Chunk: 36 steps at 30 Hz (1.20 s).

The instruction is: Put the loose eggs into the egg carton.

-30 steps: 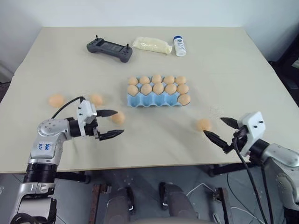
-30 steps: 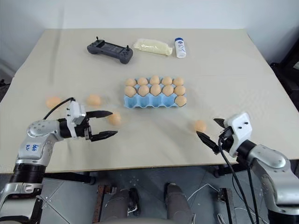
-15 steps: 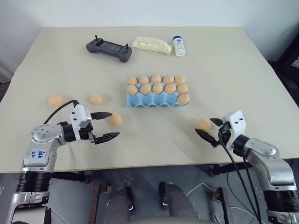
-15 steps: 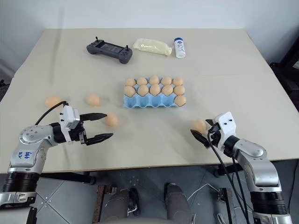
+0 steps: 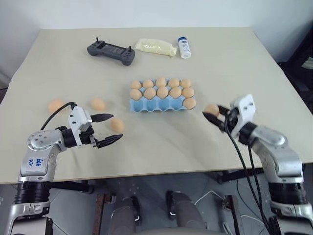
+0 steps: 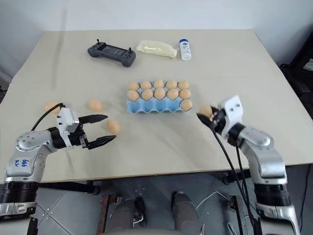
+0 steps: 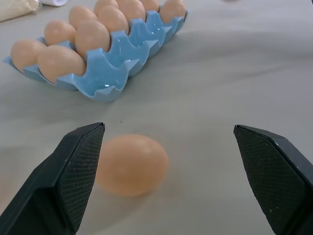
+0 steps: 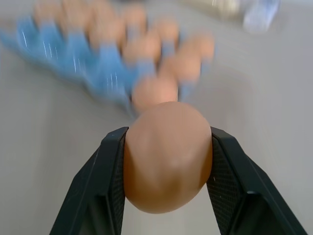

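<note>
Right pincer [image 5: 213,113] pinches an egg [image 5: 211,109] near the egg carton [image 5: 159,104]. Left pincer [image 5: 108,129] spread wide beside another egg [image 5: 117,125] on the desk [image 5: 234,68].

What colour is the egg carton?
Light blue; the egg carton shows best in the left wrist view.

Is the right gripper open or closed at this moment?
Closed on an egg. In the right wrist view, both black fingers of the right gripper press the egg's sides.
</note>
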{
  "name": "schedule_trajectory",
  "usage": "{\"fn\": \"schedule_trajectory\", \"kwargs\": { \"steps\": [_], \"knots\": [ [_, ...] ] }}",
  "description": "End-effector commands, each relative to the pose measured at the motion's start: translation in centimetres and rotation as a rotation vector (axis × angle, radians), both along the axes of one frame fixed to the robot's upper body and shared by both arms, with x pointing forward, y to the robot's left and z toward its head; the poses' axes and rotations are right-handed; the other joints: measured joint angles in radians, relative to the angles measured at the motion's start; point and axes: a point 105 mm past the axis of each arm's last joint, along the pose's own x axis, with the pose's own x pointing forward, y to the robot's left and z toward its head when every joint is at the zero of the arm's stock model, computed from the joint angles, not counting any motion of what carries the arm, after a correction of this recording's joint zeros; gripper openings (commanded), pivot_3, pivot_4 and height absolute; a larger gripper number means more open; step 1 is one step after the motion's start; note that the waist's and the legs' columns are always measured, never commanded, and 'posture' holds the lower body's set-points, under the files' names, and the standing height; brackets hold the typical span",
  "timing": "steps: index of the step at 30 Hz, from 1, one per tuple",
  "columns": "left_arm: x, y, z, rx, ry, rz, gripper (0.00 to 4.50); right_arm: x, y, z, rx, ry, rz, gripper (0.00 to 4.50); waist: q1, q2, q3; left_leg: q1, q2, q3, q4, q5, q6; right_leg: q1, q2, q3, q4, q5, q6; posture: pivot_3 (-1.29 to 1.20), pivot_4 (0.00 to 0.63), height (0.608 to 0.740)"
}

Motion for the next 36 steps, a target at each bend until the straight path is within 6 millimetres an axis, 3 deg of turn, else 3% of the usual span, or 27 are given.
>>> {"fn": "schedule_trajectory", "kwargs": {
  "steps": [1, 4, 9, 14, 19, 20, 26, 33, 36],
  "knots": [
    [0.0, 0.1, 1.5, -0.018, -0.059, 0.008, 4.5, 1.3, 2.5, 1.3, 0.023, -0.007, 0.037, 1.83, -0.004, 0.0, 0.0, 0.0, 0.0, 0.0, 0.0, 0.0, 0.0, 0.0, 0.0, 0.0, 0.0, 0.0, 0.0, 0.0, 0.15, 0.74],
    [0.1, 0.2, 1.7, -0.023, -0.067, 0.018, 4.5, 3.0, 5.4, 1.5, 0.046, -0.003, 0.075, 1.83, -0.012, 0.0, 0.0, -0.001, 0.001, 0.0, -0.001, 0.001, -0.001, -0.002, 0.0, 0.0, 0.001, 0.001, 0.001, 0.0, 0.15, 0.74],
    [0.3, 0.1, 2.1, -0.028, -0.089, 0.031, 4.5, 5.2, 8.5, -0.3, 0.026, 0.038, 0.107, 1.83, -0.015, 0.0, 0.0, -0.003, 0.0, 0.002, -0.002, 0.004, -0.007, -0.004, 0.002, -0.001, 0.001, 0.004, 0.008, 0.0, 0.15, 0.74],
    [0.1, 0.4, 2.2, -0.028, -0.102, 0.053, 4.5, 6.2, 9.6, -1.4, 0.009, 0.05, 0.111, 1.83, -0.015, 0.0, 0.0, -0.003, 0.0, 0.003, -0.002, 0.003, -0.007, -0.004, 0.002, -0.003, 0.0, 0.004, 0.008, 0.0, 0.15, 0.74],
    [-0.2, 0.6, 2.4, -0.029, -0.109, 0.072, 4.5, 6.0, 10.0, -1.0, -0.004, 0.025, 0.143, 1.83, -0.018, 0.0, 0.0, -0.003, 0.002, 0.003, -0.001, 0.003, -0.009, -0.004, 0.002, -0.002, 0.001, 0.004, 0.008, 0.0, 0.15, 0.74],
    [-0.2, 0.6, 2.4, -0.029, -0.11, 0.075, 4.5, 5.9, 10.1, -0.8, -0.004, 0.021, 0.151, 2.52, -0.019, 0.0, 0.0, -0.003, 0.003, 0.003, -0.001, 0.003, -0.009, -0.004, 0.002, -0.002, 0.002, 0.004, 0.008, 0.0, 0.15, 0.74],
    [-0.3, 0.7, 2.5, -0.029, -0.115, 0.088, 4.5, 5.0, 10.6, 0.4, -0.005, -0.007, 0.212, 4.47, -0.018, 0.0, 0.0, -0.002, 0.005, 0.003, -0.002, 0.003, -0.011, -0.005, 0.004, -0.003, 0.002, 0.004, 0.007, 0.0, 0.15, 0.74],
    [0.0, 0.8, 2.8, -0.033, -0.137, 0.112, 4.5, 4.8, 10.0, 2.0, -0.016, -0.049, 0.233, 4.47, -0.017, 0.0, 0.0, -0.002, 0.005, 0.003, -0.002, 0.003, -0.011, -0.005, 0.004, -0.002, 0.002, 0.004, 0.007, 0.0, 0.15, 0.74],
    [0.3, 1.2, 3.8, -0.04, -0.188, 0.171, 4.5, 3.6, 9.3, 3.2, 0.002, -0.085, 0.327, 4.47, -0.016, 0.0, 0.0, -0.003, 0.005, 0.003, -0.002, 0.003, -0.011, -0.005, 0.003, -0.002, 0.002, 0.004, 0.007, 0.0, 0.15, 0.74]
  ]
}}
